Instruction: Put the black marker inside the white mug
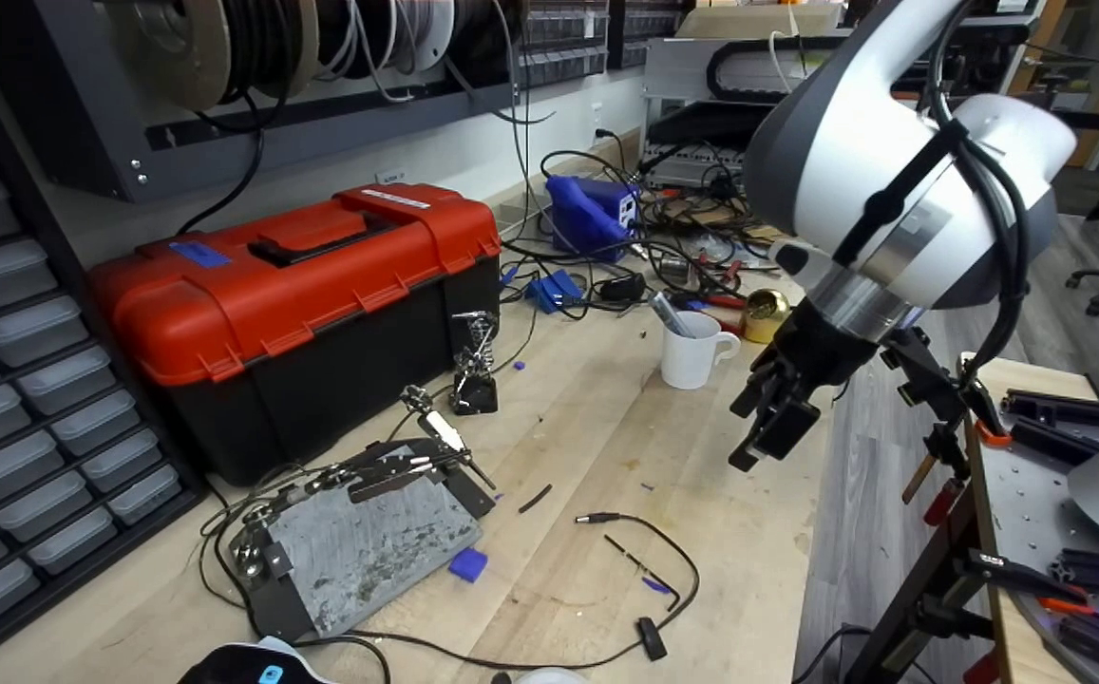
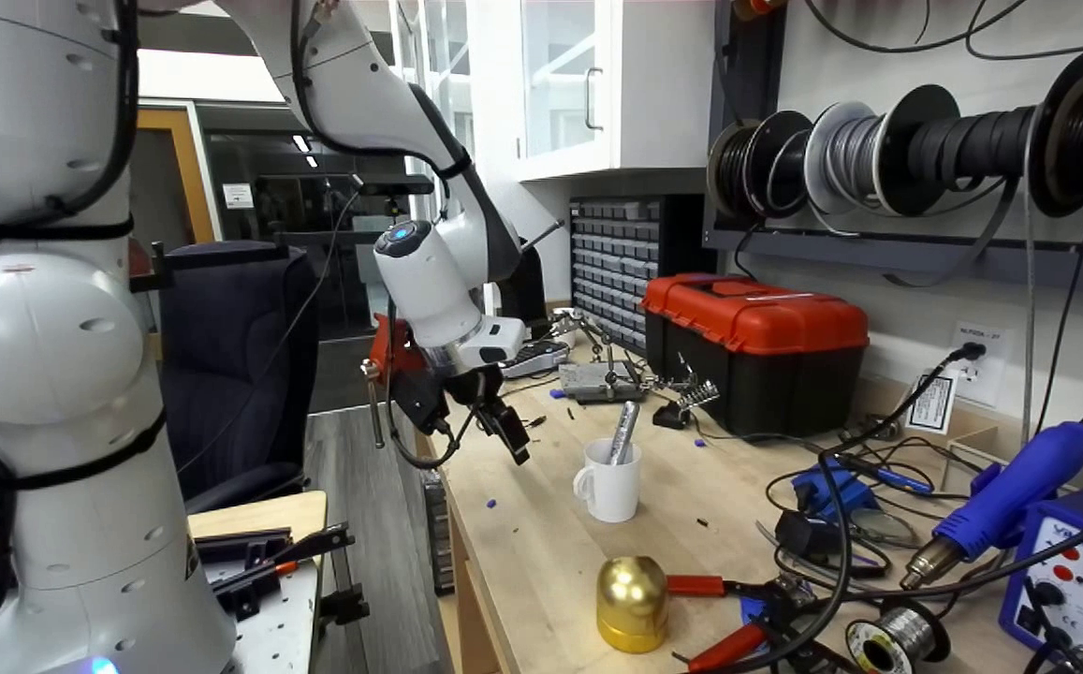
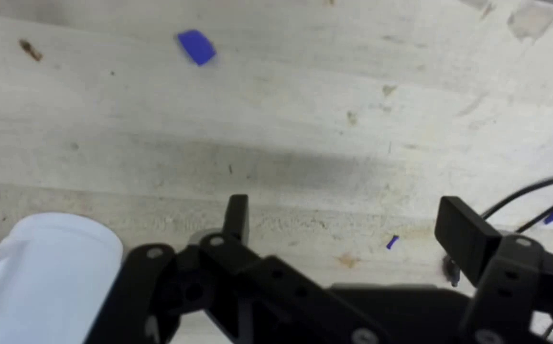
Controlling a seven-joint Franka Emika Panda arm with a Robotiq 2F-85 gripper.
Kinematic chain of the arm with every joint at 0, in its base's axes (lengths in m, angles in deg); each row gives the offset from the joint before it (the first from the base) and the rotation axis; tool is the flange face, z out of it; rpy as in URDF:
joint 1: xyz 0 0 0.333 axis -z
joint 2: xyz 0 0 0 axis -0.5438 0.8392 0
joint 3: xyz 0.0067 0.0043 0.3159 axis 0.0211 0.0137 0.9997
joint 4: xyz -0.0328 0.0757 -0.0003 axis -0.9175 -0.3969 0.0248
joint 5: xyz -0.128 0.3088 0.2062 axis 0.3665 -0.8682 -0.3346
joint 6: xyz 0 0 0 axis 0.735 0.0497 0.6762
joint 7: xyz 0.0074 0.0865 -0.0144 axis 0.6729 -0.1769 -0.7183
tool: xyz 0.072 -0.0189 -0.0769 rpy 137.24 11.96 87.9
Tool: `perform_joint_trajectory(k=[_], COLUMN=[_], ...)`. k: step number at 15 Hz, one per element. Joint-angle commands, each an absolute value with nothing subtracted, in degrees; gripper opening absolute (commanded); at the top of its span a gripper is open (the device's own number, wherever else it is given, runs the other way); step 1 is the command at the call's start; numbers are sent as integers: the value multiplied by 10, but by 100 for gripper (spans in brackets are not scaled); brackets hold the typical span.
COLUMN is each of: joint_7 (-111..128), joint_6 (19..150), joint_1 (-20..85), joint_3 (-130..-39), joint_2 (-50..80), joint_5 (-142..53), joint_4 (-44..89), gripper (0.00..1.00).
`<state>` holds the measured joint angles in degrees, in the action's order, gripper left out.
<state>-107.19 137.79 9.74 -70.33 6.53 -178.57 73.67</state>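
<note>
The white mug (image 1: pixel 687 363) stands upright on the wooden table and also shows in an exterior view (image 2: pixel 613 491). In the wrist view the mug (image 3: pixel 51 282) is at the lower left, outside the fingers. The black marker (image 1: pixel 669 313) leans inside the mug, with its greyish barrel and dark print sticking out above the rim; it also shows in an exterior view (image 2: pixel 624 429). Its lower part is hidden by the mug, and it does not show in the wrist view. My gripper (image 3: pixel 343 212) is open and empty, above the table beside the mug and apart from it.
A red and black toolbox (image 1: pixel 321 304) stands against the wall. A gold container (image 2: pixel 633 604), red-handled pliers (image 2: pixel 728 646) and tangled cables lie beyond the mug. A helping-hands stand (image 1: pixel 378 532) and a thin black cable (image 1: pixel 691 579) are on the table. The table edge is near my arm.
</note>
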Motion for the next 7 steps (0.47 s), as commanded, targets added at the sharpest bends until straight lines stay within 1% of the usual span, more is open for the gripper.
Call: perform_joint_trajectory(k=[1,7], joint_7=[-1071,-1071], joint_6=[1378,1378], joint_1=[99,110], joint_3=[-702,-702], joint_2=[71,73], joint_5=[-1785,-1784], joint_4=[737,736], gripper=[100,100])
